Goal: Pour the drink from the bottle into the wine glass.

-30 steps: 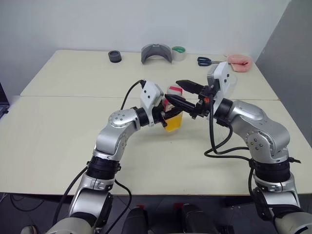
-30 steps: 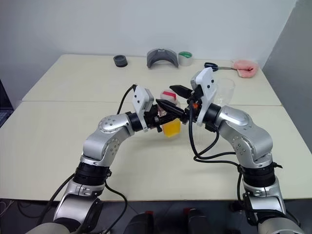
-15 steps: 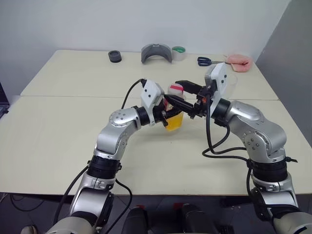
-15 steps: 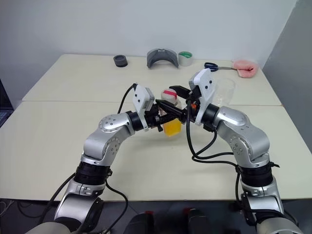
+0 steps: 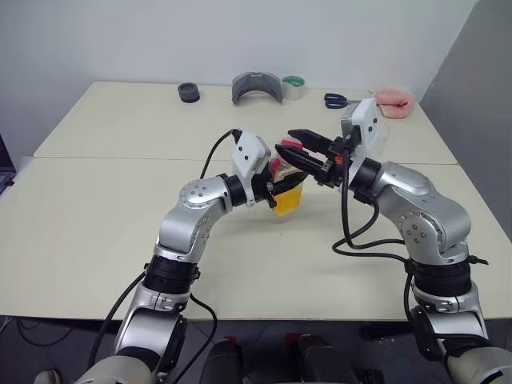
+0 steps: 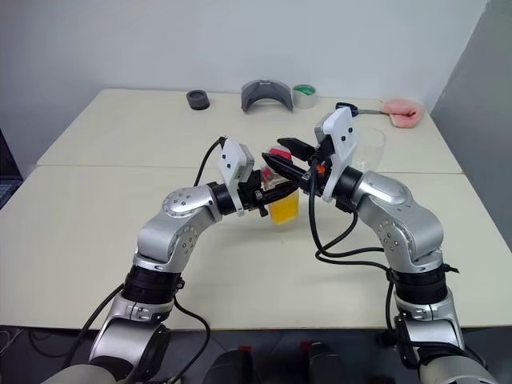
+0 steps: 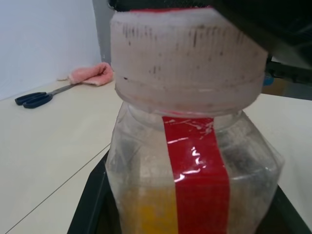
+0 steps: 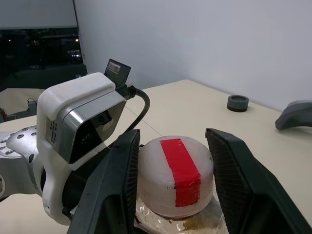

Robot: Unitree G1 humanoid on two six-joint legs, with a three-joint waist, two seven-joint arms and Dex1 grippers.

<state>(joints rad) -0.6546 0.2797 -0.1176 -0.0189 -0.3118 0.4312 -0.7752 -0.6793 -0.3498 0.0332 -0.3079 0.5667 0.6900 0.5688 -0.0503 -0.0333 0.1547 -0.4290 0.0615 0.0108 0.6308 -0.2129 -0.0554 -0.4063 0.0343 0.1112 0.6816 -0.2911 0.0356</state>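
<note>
My left gripper (image 5: 276, 187) is shut on the small clear bottle (image 5: 286, 197) and holds it upright above the middle of the table. Orange-yellow drink (image 7: 146, 209) fills the bottle's lower part, and a red stripe runs down its side. My right gripper (image 5: 286, 142) reaches in from the right at cap height. Its two black fingers (image 8: 124, 170) press on either side of the red-and-white cap (image 8: 175, 180). The wine glass (image 6: 370, 147) stands behind my right wrist, with its stem hidden by the arm.
Along the far edge of the pale table (image 5: 120, 208) lie a black tape roll (image 5: 188, 93), a grey curved piece (image 5: 256, 86), a green-and-white tape roll (image 5: 293, 86), blue scissors (image 5: 340, 100) and a pink cloth (image 5: 394, 102).
The right gripper's fingers, wide apart a second ago, have drawn together onto the bottle's cap. The left arm and the bottle have kept still.
</note>
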